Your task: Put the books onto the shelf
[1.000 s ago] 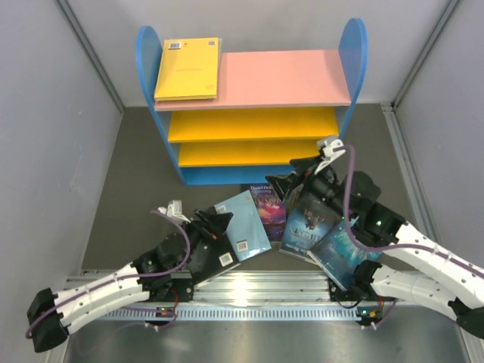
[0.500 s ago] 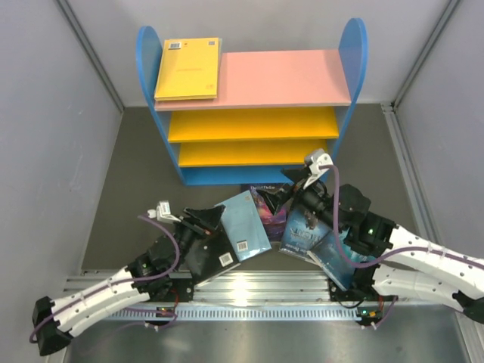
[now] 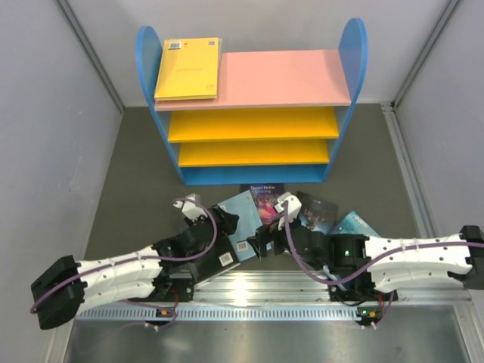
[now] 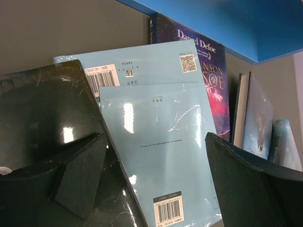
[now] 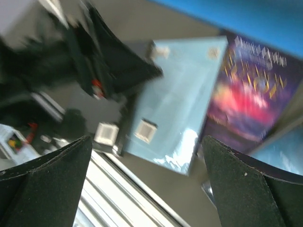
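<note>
Light-blue paperback (image 4: 161,142), lying on the table (image 3: 136,174) at 6 o'clock of the shelf (image 3: 280,76), is below the left gripper (image 4: 154,146), jaws wide. Right gripper (image 5: 147,142): jaws wide, nothing held. Probably best pinched by one overhanging edge, since the glossy wrap looks slippery.

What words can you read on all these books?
"Daniel Defoe": top of the dark purple book.
"NSON" and "SOE": ends of its big title words; the rest hides behind the back light blue book.
Barcode numbers, the square code and tiny print on that book and the front light blue book: too small to read.
Label on the yellow book: too small to read.
</note>
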You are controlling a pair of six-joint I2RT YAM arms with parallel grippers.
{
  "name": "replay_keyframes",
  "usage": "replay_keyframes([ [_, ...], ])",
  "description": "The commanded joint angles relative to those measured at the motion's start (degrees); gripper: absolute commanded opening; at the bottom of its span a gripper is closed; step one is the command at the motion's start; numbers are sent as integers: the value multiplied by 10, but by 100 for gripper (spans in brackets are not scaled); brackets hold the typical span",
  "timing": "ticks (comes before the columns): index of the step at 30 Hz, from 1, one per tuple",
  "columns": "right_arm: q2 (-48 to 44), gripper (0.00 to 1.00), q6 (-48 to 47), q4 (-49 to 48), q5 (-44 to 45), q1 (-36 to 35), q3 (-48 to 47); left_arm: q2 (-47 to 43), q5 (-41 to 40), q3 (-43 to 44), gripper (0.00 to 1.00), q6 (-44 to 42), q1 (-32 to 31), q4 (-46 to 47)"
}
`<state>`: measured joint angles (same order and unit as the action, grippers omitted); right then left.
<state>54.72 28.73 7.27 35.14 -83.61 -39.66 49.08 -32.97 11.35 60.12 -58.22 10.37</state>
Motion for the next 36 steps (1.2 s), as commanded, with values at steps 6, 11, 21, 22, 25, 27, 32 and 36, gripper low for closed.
replay_keyframes([
  [6,80,100,150,14,-133,165,56,-60,14,10,89,-7,0,-60],
  [11,129,100,143,-87,-265,291,93,-141,-10,29,91,-47,0,-157],
  [21,211,100,168,-159,-349,296,81,-114,2,-6,92,-39,0,-86],
  [22,211,100,170,-160,-349,296,81,-113,3,-7,92,-39,0,-85],
  [25,219,100,180,-174,-377,296,85,-121,5,-14,92,-41,0,-76],
  [27,227,98,200,-217,-407,296,101,-131,7,-21,92,-44,0,-69],
  [32,280,78,255,-325,-462,281,134,-146,8,-29,93,-43,1,-66],
  [36,302,33,282,-373,-459,259,138,-152,9,-32,93,-43,1,-68],
])
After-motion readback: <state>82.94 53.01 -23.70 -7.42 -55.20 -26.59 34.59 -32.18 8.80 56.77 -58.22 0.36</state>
